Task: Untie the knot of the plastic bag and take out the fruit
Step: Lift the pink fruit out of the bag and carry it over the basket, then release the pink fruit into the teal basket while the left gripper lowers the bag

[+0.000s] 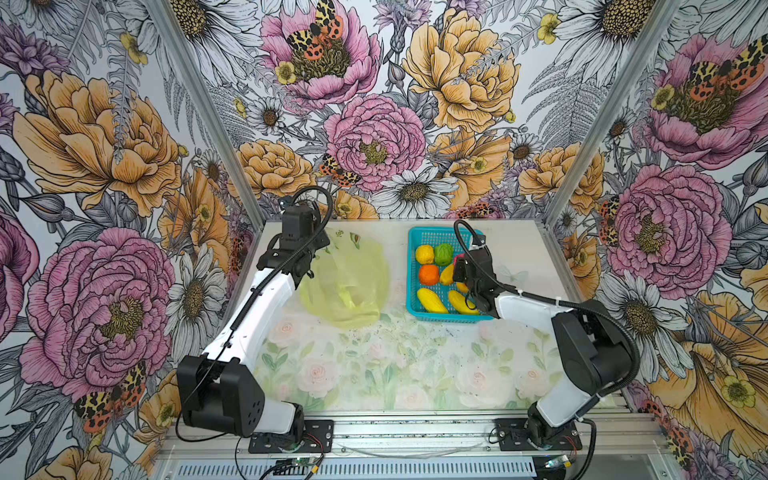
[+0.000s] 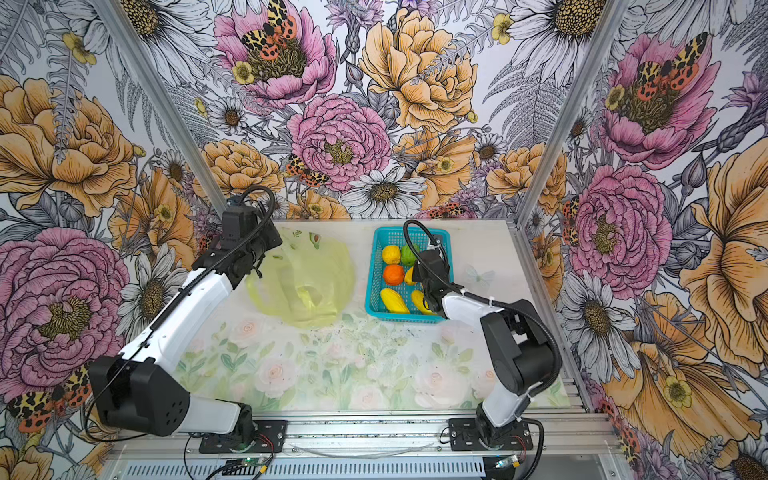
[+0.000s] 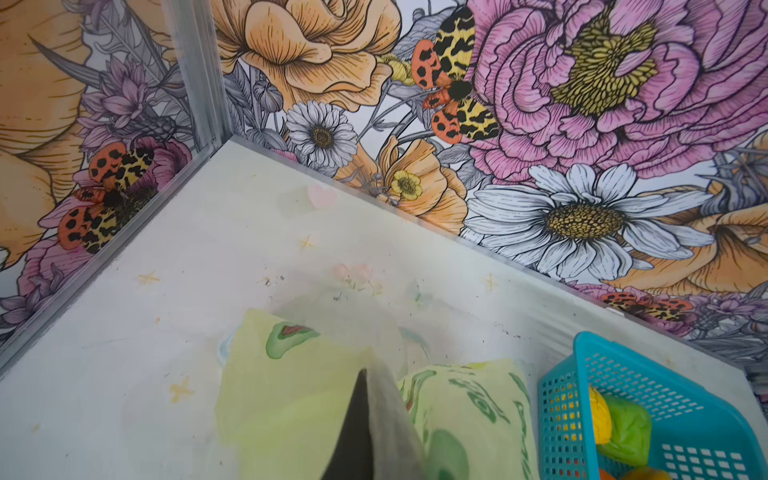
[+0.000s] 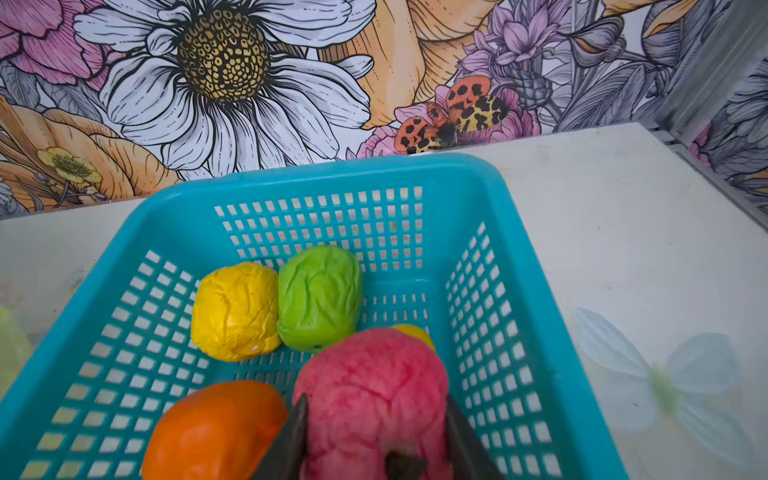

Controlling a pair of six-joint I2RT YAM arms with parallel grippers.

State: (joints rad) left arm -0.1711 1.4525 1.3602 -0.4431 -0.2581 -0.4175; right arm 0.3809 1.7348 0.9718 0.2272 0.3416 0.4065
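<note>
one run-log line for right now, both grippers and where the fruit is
left gripper: shut at plastic bag edge | right gripper: shut on pink-red fruit over basket | other fruit: in basket

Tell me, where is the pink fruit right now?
In the right wrist view the pink fruit is held by the right gripper in the blue basket, on the right side of the table, beside the orange fruit.

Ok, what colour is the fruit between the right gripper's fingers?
Mottled pink-red; the fruit in the right gripper shows best in the right wrist view.
</note>
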